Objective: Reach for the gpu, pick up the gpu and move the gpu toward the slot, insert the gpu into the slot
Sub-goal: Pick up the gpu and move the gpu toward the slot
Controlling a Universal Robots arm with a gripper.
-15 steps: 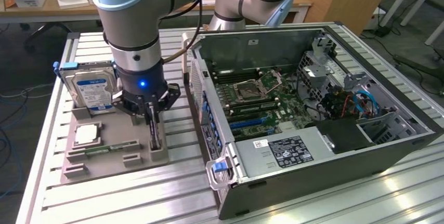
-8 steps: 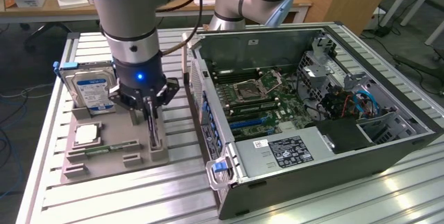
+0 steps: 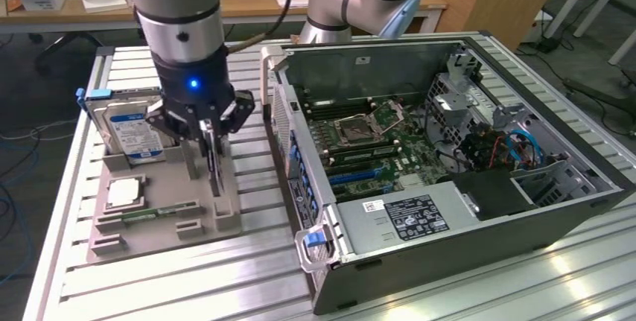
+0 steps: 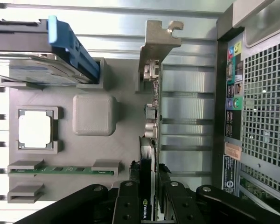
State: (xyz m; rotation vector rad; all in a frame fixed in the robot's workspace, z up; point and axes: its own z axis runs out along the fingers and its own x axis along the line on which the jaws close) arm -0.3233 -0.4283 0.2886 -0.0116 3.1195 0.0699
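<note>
Between hard drive (image 3: 134, 132) and case (image 3: 467, 252): gpu (image 3: 214, 163).

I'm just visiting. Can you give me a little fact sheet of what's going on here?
gripper: closed on the gpu from above
gpu: held on edge above the grey holder, not in the case
case: open, to the exterior view's right of the holder
in holder: hard drive, chip, memory stick
</note>
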